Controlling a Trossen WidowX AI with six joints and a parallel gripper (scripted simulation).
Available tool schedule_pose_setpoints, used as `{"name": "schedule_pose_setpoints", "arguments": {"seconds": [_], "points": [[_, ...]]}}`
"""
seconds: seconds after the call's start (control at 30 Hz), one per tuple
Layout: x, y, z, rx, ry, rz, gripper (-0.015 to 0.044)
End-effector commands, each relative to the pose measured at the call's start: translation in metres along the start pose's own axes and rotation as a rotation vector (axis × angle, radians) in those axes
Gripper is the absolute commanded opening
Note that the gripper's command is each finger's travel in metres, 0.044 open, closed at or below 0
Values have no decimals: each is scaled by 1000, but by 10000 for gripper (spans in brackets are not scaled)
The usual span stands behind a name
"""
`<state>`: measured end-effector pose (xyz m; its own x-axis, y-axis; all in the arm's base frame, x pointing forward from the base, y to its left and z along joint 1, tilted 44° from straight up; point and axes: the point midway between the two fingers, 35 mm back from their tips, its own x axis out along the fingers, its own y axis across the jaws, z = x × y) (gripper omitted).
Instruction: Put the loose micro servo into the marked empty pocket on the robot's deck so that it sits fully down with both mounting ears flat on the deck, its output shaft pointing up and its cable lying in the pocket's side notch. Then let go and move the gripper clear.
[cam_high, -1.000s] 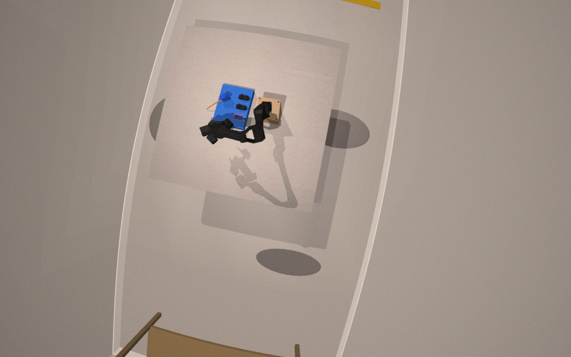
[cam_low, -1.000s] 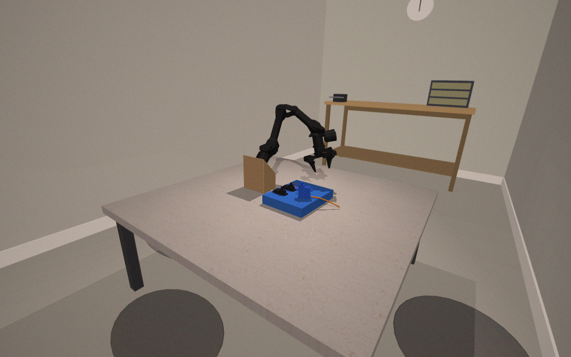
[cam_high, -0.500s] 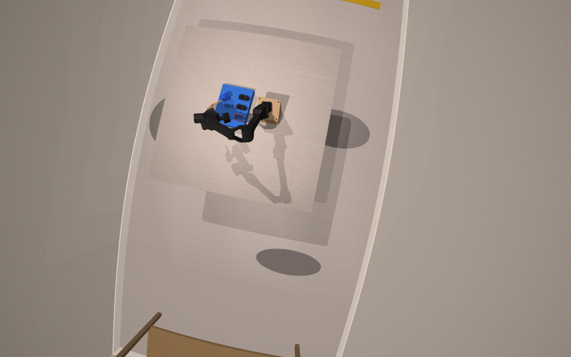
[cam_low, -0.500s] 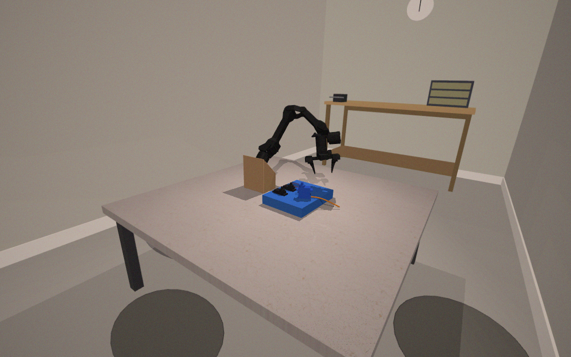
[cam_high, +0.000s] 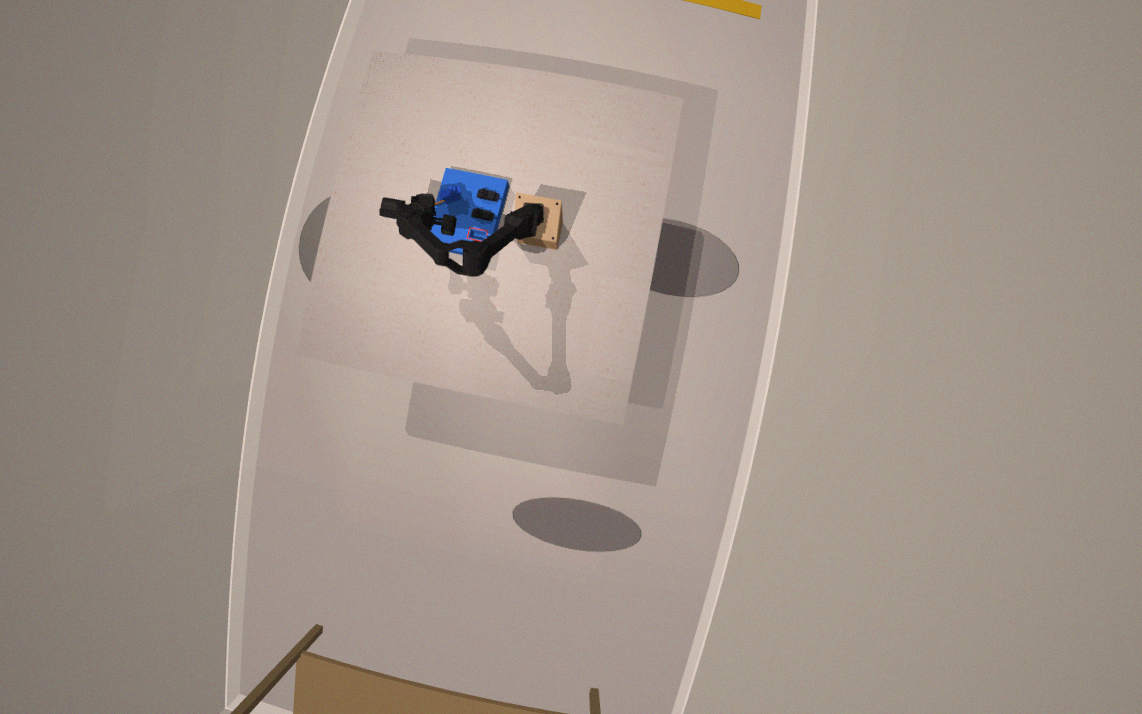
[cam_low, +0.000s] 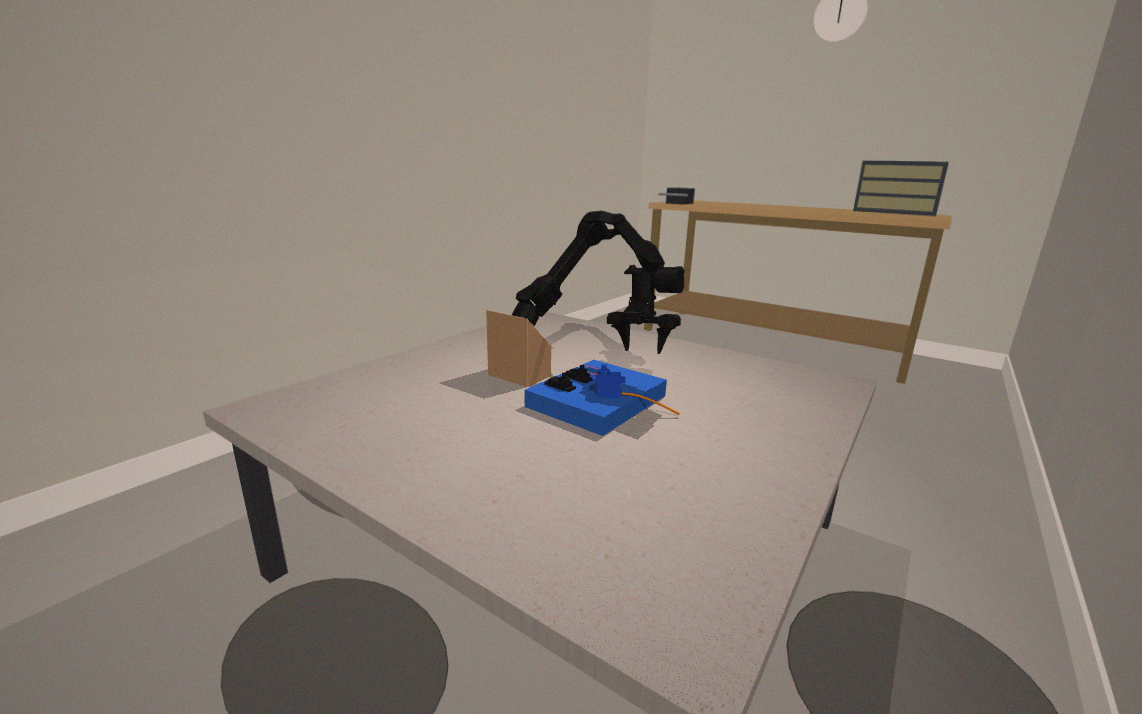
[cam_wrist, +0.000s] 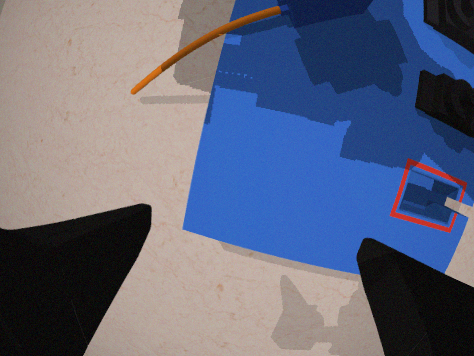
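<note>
The loose blue micro servo (cam_high: 453, 193) (cam_low: 608, 383) (cam_wrist: 325, 10) stands on the blue deck (cam_low: 648, 383) (cam_wrist: 275, 190), in shadow, away from the pocket. In the wrist view it is cut off by the top edge. Its orange cable (cam_low: 652, 399) (cam_wrist: 190, 47) sticks out past the deck's edge over the table. The empty pocket has a red outline (cam_wrist: 422, 221) near a deck corner, with a pale side notch (cam_wrist: 455, 204). My gripper (cam_low: 643, 350) (cam_wrist: 260, 235) is open and empty, pointing down, above the height of the servo and not around it.
Two black servos (cam_low: 560, 382) (cam_low: 578, 373) (cam_wrist: 447, 102) sit in the deck between the loose servo and the tan block (cam_high: 551, 225) (cam_low: 509, 349) by the arm's base. In the overhead view the arm passes over part of the deck.
</note>
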<state>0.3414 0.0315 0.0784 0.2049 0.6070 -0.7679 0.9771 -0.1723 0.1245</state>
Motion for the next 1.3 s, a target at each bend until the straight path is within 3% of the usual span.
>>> {"name": "schedule_pose_setpoints", "arguments": {"seconds": [0.0,0.93,1.27], "points": [[-1,4,18,132,-8,-16,440],[-4,1,137,1050,10,-145,440],[16,-2,138,1072,11,-149,440]]}}
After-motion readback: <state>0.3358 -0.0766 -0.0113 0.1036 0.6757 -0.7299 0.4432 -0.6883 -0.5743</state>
